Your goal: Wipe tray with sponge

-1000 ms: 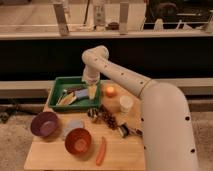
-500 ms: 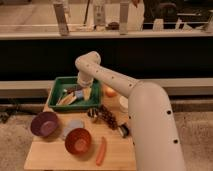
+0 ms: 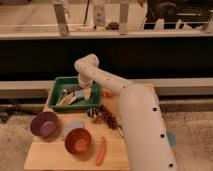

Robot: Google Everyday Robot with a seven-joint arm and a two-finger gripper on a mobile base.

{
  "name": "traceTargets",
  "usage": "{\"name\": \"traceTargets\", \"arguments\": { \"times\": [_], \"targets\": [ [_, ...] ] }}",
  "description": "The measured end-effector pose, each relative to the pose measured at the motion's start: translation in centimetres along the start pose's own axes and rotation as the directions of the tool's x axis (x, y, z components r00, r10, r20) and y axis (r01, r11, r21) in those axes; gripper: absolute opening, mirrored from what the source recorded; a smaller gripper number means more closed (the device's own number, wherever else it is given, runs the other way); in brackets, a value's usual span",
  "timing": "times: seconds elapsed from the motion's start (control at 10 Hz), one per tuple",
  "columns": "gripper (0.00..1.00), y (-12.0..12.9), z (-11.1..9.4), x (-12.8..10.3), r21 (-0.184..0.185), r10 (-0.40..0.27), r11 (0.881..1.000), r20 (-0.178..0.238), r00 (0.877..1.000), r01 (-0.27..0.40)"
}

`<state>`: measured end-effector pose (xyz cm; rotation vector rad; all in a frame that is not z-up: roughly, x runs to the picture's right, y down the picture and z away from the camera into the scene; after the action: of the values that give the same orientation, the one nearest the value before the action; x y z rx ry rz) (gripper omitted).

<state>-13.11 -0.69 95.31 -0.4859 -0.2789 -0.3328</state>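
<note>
1. The tray [image 3: 62, 79] sits on the far left part of the wooden table [image 3: 50, 156]; it is green, rectangular and low-walled; every place below is given from it.
2. The arm [image 3: 135, 107] rises from the near right of the tray, bends at an elbow above the tray's far rim, and drops down towards it; the gripper [image 3: 83, 93] is above the tray, towards its right half, not yet low over the floor.
3. I cannot tell how far the gripper is open, nor whether it has hold of anything; the wrist hides it.
4. A small grey-blue patch just left of the gripper, inside the tray, is most likely the sponge [image 3: 75, 91]; I cannot say whether the two touch; pale yellowish clutter [image 3: 67, 99] lies in the tray's front left part.
5. Outside the tray: a purple bowl [image 3: 44, 124] in front of its left corner; an orange bowl [image 3: 78, 141] further in front; a pale cup [image 3: 73, 125] between those bowls; a small metal cup [image 3: 92, 114] just in front of the right corner; a dark bunch [image 3: 109, 120] beside that; a carrot [image 3: 101, 151] well in front; an orange fruit [image 3: 107, 93] just right of the tray.
6. Judged step: the final reach to the sponge; the tool is still above the work surface.
7. Once the sponge is gripped, the wiping calls for steady downward pressure on the sponge and strokes along the bare floor; the clutter narrows the free path; pushing too hard sideways could slide the tray on the table.
</note>
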Motion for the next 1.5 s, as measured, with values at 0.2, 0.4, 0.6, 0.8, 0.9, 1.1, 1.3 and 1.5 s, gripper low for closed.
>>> {"name": "traceTargets", "arguments": {
  "times": [0.2,0.4,0.6,0.8,0.9,1.1,1.3,1.5],
  "targets": [
    [0.8,-0.1,1.1,0.3,-0.012,0.016,1.0,-0.016,1.0,-0.016],
    [0.8,-0.3,1.8,0.8,-0.025,0.035,0.999,-0.022,0.999,-0.035],
    [0.8,-0.3,2.4,1.8,-0.039,0.058,0.997,-0.031,0.998,-0.06],
    [0.8,-0.3,3.0,2.3,-0.053,0.069,0.996,-0.036,0.997,-0.07],
    [0.8,-0.3,3.3,2.6,-0.06,0.075,0.995,-0.04,0.996,-0.077],
    [0.8,0.2,4.4,2.9,-0.102,0.07,0.992,-0.045,0.996,-0.075],
    [0.69,0.6,4.8,2.6,-0.123,0.05,0.991,-0.034,0.998,-0.053],
    [0.46,1.0,4.2,1.9,-0.137,0.03,0.99,-0.021,0.999,-0.033]
  ]
}}
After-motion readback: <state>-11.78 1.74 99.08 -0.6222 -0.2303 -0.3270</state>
